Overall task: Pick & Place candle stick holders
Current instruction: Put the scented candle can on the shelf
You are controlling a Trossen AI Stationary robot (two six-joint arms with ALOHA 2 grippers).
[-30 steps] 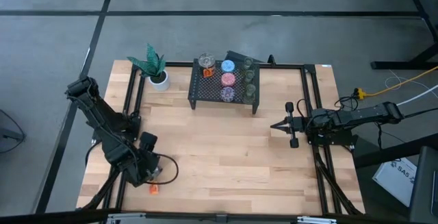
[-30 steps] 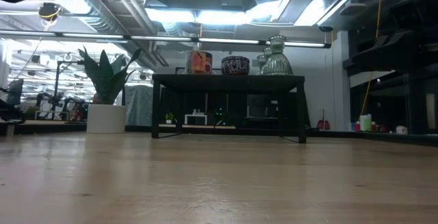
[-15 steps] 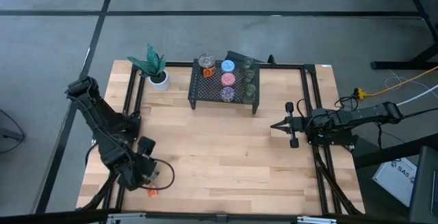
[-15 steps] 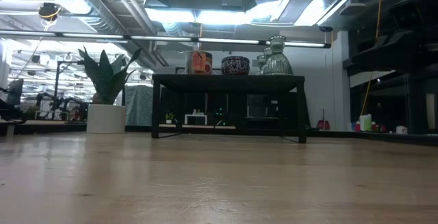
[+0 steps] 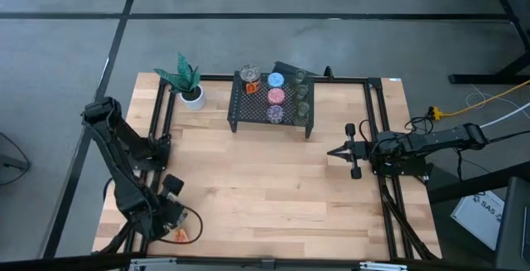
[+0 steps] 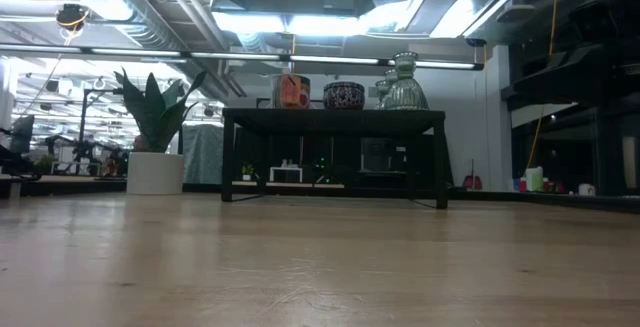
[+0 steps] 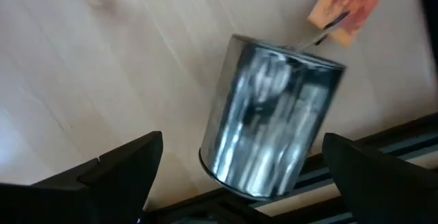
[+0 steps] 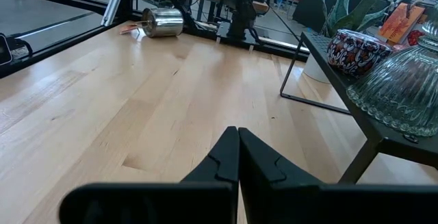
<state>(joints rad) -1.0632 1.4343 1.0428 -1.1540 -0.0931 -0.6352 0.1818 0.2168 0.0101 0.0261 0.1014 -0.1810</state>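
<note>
A: Where were the arms?

B: The left gripper [image 5: 170, 225] sat low at the worktop's [image 5: 273, 188] near left corner, its fingers [image 7: 123, 172] spread wide and released, either side of a silvery holder [image 7: 274, 131] lying on its side with an orange tag [image 7: 345, 5]. The right gripper [image 5: 335, 152] waited at the right edge, fingers [image 8: 236, 159] clenched together on nothing.

A: And the rest of the holders?

B: On the black mesh rack [image 5: 272, 105] at the back: another silvery one [image 5: 250, 75], a blue [image 5: 276, 80], a pink [image 5: 276, 96], a purple [image 5: 276, 114] and olive-green ones [image 5: 302, 97]. A potted plant [image 5: 190, 89] stood left of it.

A: The surface?

B: Pale wood, inside a black frame.
</note>
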